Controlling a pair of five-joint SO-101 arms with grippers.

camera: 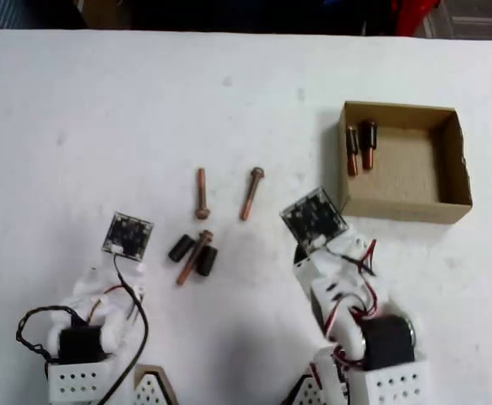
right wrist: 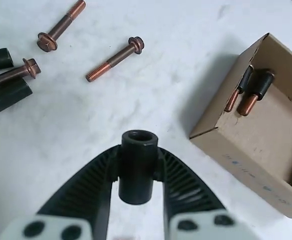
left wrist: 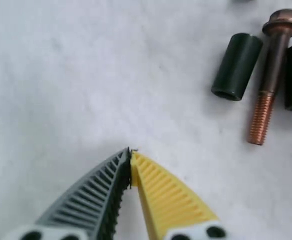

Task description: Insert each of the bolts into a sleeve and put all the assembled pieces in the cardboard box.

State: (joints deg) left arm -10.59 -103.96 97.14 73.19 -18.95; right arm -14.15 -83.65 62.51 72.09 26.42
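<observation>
**High view with 2 wrist views, read from the arms outward.**

Nearest, the left gripper (left wrist: 130, 156) hangs over the white table (camera: 77, 126), at 9 o'clock from the loose parts. Its 2 ribbed fingers, 1 grey (left wrist: 93, 195) and 1 yellow (left wrist: 163, 197), meet at the tips: jaws together, on nothing.

The right gripper (right wrist: 137, 150), at 3 o'clock from the same parts, has 2 black ribbed jaws clamped on 1 held sleeve (right wrist: 135, 172). This sleeve is a smooth black cylinder, with its open bore at the end beyond the fingertips.

Next out lie 2 loose sleeves, the 9 o'clock sleeve (camera: 181, 248) and the 3 o'clock sleeve (camera: 207, 260). Both are short matt black tubes. Between them, just beside each, lies 1 middle bolt (camera: 193, 259). It is copper-coloured, with a flanged head, a plain shank and a threaded end, its head toward 1 o'clock.

At 12 o'clock from this group, 2 further bolts of the same kind lie apart. The first bolt (camera: 202, 192) has its head toward 6 o'clock, and the second bolt (camera: 251, 192) has its head toward 12 o'clock. That makes 3 loose bolts in all.

Farthest, at 3 o'clock from those 2, stands 1 cardboard box (camera: 402, 202), brown, rectangular and open-topped. It holds 2 assembled pieces, (camera: 352, 150) and (camera: 368, 143). Each is a black sleeve with copper thread protruding. They lie side by side by the box's 9 o'clock wall.
</observation>
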